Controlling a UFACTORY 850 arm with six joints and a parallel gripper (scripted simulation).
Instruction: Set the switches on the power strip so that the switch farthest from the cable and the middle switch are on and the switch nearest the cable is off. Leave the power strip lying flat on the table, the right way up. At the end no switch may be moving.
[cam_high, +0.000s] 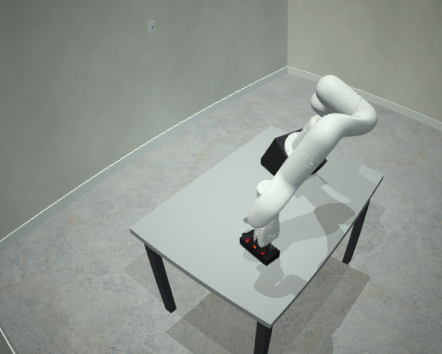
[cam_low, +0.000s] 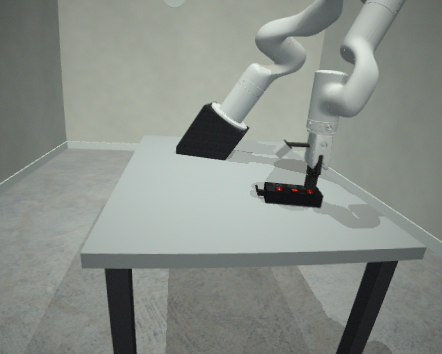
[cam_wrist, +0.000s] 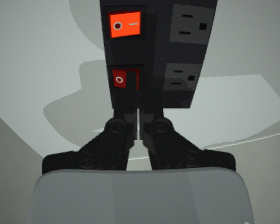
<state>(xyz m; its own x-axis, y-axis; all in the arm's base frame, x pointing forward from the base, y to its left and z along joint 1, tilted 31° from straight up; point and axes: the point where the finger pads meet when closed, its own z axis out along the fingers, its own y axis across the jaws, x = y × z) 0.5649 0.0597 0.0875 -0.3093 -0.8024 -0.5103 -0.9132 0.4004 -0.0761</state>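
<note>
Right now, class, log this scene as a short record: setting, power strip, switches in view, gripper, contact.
setting: grey table, white arm
power strip: black power strip lying flat, right way up, cable stub at its left end in the exterior view
switches in view: three red switches on top; wrist view shows two
gripper: gripper shut, holding nothing
contact: fingertips down at the strip's end far from the cable

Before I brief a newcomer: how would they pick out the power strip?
On the grey table, look near the right edge under the white arm's shut end effector. The power strip is the low black bar with red switches, flatter than the black base block.
</note>
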